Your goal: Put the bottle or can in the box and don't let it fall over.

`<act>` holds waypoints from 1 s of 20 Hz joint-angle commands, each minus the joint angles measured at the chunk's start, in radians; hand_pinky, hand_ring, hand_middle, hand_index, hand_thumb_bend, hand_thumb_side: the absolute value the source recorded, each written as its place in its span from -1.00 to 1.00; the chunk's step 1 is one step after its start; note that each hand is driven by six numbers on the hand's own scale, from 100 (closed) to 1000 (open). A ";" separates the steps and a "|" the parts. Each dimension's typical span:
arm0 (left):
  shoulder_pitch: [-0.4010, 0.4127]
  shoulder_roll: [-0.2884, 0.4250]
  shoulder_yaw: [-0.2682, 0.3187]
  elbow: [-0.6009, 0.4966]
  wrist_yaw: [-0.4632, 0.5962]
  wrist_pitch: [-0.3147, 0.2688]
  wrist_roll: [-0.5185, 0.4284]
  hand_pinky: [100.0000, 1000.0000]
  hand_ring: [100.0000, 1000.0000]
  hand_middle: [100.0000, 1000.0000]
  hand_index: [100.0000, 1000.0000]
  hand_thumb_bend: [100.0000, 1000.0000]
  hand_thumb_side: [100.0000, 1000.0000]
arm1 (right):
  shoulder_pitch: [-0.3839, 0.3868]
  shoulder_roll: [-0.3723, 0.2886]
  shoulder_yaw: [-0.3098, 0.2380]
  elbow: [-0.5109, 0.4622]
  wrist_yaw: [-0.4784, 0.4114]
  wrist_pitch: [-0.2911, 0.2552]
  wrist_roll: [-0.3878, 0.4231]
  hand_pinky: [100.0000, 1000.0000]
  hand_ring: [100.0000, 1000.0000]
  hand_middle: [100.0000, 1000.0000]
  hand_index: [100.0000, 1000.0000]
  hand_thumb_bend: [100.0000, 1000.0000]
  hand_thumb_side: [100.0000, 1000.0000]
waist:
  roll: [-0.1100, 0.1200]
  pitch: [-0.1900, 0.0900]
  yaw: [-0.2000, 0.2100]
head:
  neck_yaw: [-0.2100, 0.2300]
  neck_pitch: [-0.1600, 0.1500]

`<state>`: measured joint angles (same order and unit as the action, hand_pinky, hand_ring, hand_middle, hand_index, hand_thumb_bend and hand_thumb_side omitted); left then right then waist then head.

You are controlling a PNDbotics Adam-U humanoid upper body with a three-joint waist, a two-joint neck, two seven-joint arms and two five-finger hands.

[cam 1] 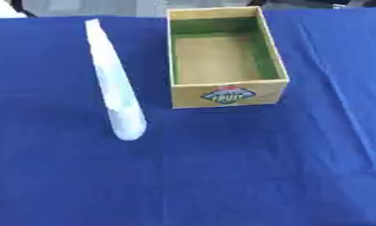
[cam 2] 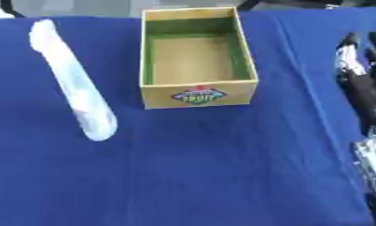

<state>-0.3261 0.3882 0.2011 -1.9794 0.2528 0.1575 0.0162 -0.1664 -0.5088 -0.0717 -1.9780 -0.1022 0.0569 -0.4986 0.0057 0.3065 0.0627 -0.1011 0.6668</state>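
A blue cloth (cam 1: 222,176) covers the whole table, creased in long lines that run toward the near edge.

The right arm comes in along the right edge of the right eye view, black with silver joints, and its hand (cam 2: 362,79) is raised with the fingers (cam 2: 348,48) pointing away from the robot, straight and apart, holding nothing. The left eye view shows only a dark sliver of it at the edge. The left hand shows in neither view.

The box (cam 1: 230,95) stands well to the left of the hand and a little farther out than its palm. It is yellow outside and green on the inner walls, with a bare tan floor and a "fruit" label on the near face. It is open at the top and nothing is inside it.

The bottle (cam 1: 114,84) stands left of the box, farther again from the hand, apart from the box. It is pale, whitish and see-through, tall and slim, and it looks upright on the cloth, its top toward the far edge.
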 commanded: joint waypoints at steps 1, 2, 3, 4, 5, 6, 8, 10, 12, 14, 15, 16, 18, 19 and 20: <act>-0.009 0.032 0.005 -0.021 -0.001 -0.004 -0.002 1.00 1.00 1.00 0.85 -0.25 -1.00 | -0.006 -0.024 0.001 -0.022 -0.001 0.000 0.007 1.00 1.00 1.00 0.93 -1.00 -0.18 | 0.000 -0.024 0.000 | 0.004 -0.004; -0.009 0.032 0.005 -0.021 -0.001 -0.004 -0.001 1.00 1.00 1.00 0.85 -0.25 -1.00 | -0.006 -0.024 0.001 -0.022 0.000 0.001 0.008 1.00 1.00 1.00 0.93 -1.00 -0.18 | 0.001 -0.024 0.000 | 0.004 -0.003; -0.009 0.032 0.005 -0.021 -0.001 -0.004 -0.001 1.00 1.00 1.00 0.85 -0.24 -1.00 | -0.006 -0.024 0.002 -0.022 0.001 0.002 0.008 1.00 1.00 1.00 0.93 -1.00 -0.18 | 0.001 -0.024 0.000 | 0.004 -0.002; -0.009 0.033 0.005 -0.021 -0.001 -0.004 -0.001 1.00 1.00 1.00 0.85 -0.24 -1.00 | -0.006 -0.024 0.002 -0.022 0.001 0.002 0.009 1.00 1.00 1.00 0.93 -1.00 -0.18 | 0.001 -0.024 0.000 | 0.003 0.000; -0.009 0.033 0.005 -0.021 -0.001 -0.004 -0.002 1.00 1.00 1.00 0.85 -0.24 -1.00 | -0.007 -0.024 0.002 -0.022 0.001 0.001 0.009 1.00 1.00 1.00 0.93 -1.00 -0.18 | 0.001 -0.024 0.000 | 0.003 0.001; -0.008 0.033 0.005 -0.021 -0.001 -0.003 -0.002 1.00 1.00 1.00 0.85 -0.24 -1.00 | -0.007 -0.024 0.001 -0.022 0.000 0.001 0.009 1.00 1.00 1.00 0.93 -1.00 -0.18 | 0.001 -0.023 0.000 | 0.002 0.002; -0.007 0.033 0.002 -0.021 -0.002 0.001 -0.009 1.00 1.00 1.00 0.86 -0.23 -1.00 | -0.006 -0.024 0.002 -0.022 0.000 0.001 0.009 1.00 1.00 1.00 0.93 -1.00 -0.18 | 0.001 -0.023 0.000 | 0.001 0.004; -0.006 0.033 -0.004 -0.021 0.000 0.010 -0.024 1.00 1.00 1.00 0.88 -0.22 -1.00 | -0.006 -0.024 0.002 -0.022 0.000 0.001 0.010 1.00 1.00 1.00 0.93 -1.00 -0.18 | 0.001 -0.023 -0.001 | 0.001 0.004; -0.004 0.034 -0.009 -0.021 -0.003 0.018 -0.046 1.00 1.00 1.00 0.90 -0.19 -1.00 | -0.007 -0.024 0.001 -0.022 0.000 0.000 0.010 1.00 1.00 1.00 0.93 -1.00 -0.18 | 0.001 -0.023 -0.001 | 0.000 0.002; -0.002 0.034 -0.016 -0.021 -0.007 0.028 -0.074 1.00 1.00 1.00 0.91 -0.16 -1.00 | -0.006 -0.024 0.001 -0.022 -0.001 0.000 0.010 1.00 1.00 1.00 0.93 -1.00 -0.18 | 0.001 -0.023 -0.002 | -0.001 -0.001; 0.000 0.035 -0.021 -0.021 -0.010 0.037 -0.092 1.00 1.00 1.00 0.92 -0.12 -1.00 | -0.007 -0.025 0.001 -0.022 -0.001 0.000 0.011 1.00 1.00 1.00 0.93 -1.00 -0.18 | 0.001 -0.023 -0.002 | -0.001 -0.003; 0.001 0.035 -0.026 -0.021 -0.016 0.046 -0.113 1.00 1.00 1.00 0.94 -0.08 -1.00 | -0.007 -0.025 0.002 -0.022 -0.001 0.000 0.011 1.00 1.00 1.00 0.93 -1.00 -0.18 | 0.002 -0.023 -0.003 | -0.001 -0.005; 0.003 0.035 -0.031 -0.021 -0.035 0.060 -0.160 1.00 1.00 1.00 0.95 -0.05 -1.00 | -0.007 -0.025 0.001 -0.022 -0.002 -0.001 0.012 1.00 1.00 1.00 0.93 -1.00 -0.18 | 0.002 -0.023 -0.003 | -0.002 -0.009; 0.004 0.035 -0.033 -0.021 -0.043 0.064 -0.184 1.00 1.00 1.00 0.95 -0.01 -0.99 | -0.007 -0.025 0.001 -0.022 -0.002 -0.001 0.012 1.00 1.00 1.00 0.93 -1.00 -0.18 | 0.002 -0.023 -0.003 | -0.003 -0.010; 0.005 0.034 -0.034 -0.021 -0.051 0.067 -0.209 1.00 1.00 1.00 0.95 0.02 -0.98 | -0.007 -0.025 0.002 -0.022 -0.002 -0.001 0.013 1.00 1.00 1.00 0.93 -1.00 -0.18 | 0.002 -0.023 -0.003 | -0.004 -0.011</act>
<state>-0.3164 0.3962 0.1663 -1.9794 0.2139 0.2208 -0.1645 -0.1665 -0.5088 -0.0666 -1.9780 -0.1022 0.0579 -0.4890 0.0074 0.3065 0.0609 -0.1021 0.6657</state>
